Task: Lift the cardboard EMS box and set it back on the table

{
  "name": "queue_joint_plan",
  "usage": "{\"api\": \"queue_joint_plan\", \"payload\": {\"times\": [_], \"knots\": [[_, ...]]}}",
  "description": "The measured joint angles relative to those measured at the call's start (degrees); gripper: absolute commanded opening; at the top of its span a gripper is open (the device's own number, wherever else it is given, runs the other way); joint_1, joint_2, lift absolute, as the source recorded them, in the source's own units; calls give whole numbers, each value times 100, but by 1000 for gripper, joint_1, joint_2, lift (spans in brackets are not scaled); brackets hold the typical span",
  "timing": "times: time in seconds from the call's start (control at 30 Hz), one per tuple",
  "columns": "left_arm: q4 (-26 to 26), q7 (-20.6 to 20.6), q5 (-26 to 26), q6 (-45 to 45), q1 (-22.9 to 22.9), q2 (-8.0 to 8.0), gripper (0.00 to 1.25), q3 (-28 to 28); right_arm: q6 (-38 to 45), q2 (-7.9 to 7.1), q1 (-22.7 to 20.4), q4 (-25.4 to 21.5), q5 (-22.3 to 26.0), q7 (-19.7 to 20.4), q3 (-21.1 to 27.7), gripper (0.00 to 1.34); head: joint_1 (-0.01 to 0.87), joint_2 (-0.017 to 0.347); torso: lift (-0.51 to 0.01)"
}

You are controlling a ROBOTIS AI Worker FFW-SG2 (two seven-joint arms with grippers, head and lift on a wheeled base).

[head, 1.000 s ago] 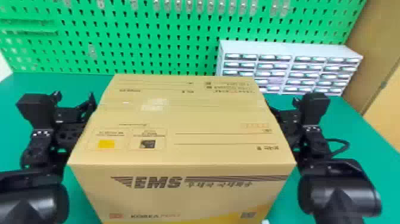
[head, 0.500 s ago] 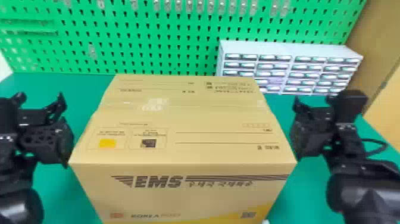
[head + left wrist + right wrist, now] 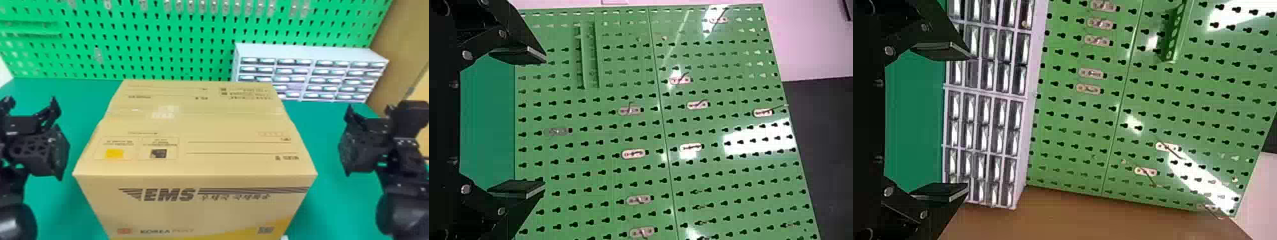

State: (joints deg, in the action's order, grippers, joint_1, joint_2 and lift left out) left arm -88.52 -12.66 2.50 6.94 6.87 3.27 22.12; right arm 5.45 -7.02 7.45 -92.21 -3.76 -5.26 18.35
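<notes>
Left gripper [image 3: 545,121] and right gripper [image 3: 968,121] stand wide open, empty; advise even outward withdrawal, clear of the EMS box [image 3: 194,127]

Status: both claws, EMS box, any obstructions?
Left claw open, empty. Right claw open, empty. Cardboard EMS box on green table, untouched; no obstruction visible.

In the head view, the lower front of the box [image 3: 204,213] is cut off by the bottom edge, as is a small white item [image 3: 284,237] that cannot be identified. The left arm [image 3: 16,220] and right arm [image 3: 403,217] are cropped at the sides. The lower corner of the drawers [image 3: 312,52] is hidden behind the box, whose fine print [image 3: 287,158] is blurred.
</notes>
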Motion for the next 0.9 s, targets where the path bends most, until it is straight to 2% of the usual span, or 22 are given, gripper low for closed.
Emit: {"api": "queue_joint_plan", "payload": {"times": [0.9], "knots": [[-8, 1, -4, 0, 32, 0, 885, -39, 9, 25, 90, -8, -28, -1, -98, 996, 678, -14, -96]]}}
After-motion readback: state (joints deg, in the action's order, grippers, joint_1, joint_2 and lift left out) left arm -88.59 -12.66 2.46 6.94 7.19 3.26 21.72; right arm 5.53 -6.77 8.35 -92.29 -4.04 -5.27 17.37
